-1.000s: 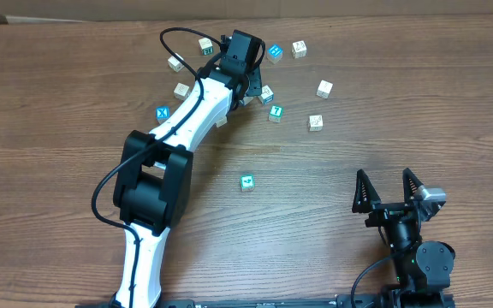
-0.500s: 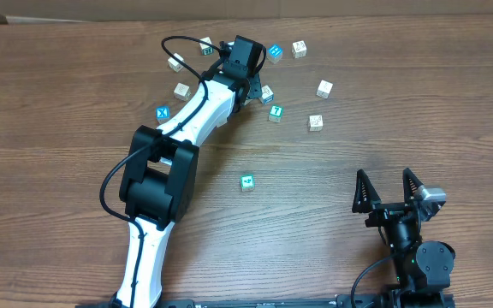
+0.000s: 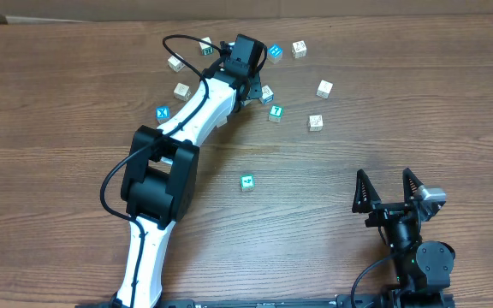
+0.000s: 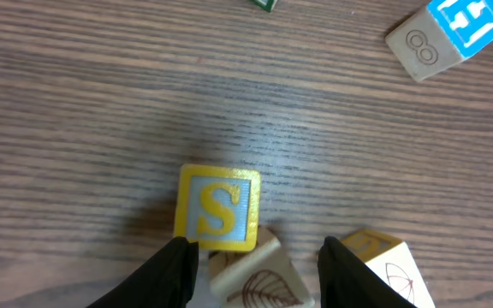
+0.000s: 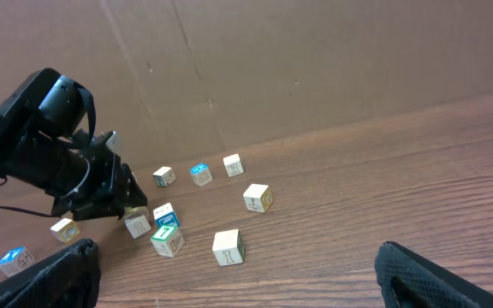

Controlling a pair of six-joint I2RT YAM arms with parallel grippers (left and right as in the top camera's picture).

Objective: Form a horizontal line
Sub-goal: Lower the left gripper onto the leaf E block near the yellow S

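Small letter cubes lie scattered at the far side of the table; a horizontal line shows across the top of the overhead view. My left gripper [image 3: 253, 91] reaches into the far cluster. In the left wrist view its jaws sit part open around a skewed pale cube with a leaf drawing [image 4: 257, 281]. That cube leans on a yellow-and-blue S cube [image 4: 218, 210]. A teal-faced cube marked 7 [image 3: 275, 112] lies just right of the gripper. Another teal-faced cube [image 3: 247, 182] sits alone mid-table. My right gripper [image 3: 384, 176] stands open near the front right, nothing between its fingers [image 5: 58, 274].
A yellow-topped cube with an umbrella drawing [image 4: 385, 267] lies just outside the left gripper's right finger. A blue H cube [image 4: 462, 20] and white cubes [image 3: 324, 88] [image 3: 315, 122] lie to the right. A blue X cube [image 3: 163, 112] lies left of the arm. A cardboard wall [image 5: 298, 60] backs the table.
The left arm shifted a little at the elbow early on and its jaws came in around the leaf cube; over the last half second they came down a little and closed further. The right arm stayed still.
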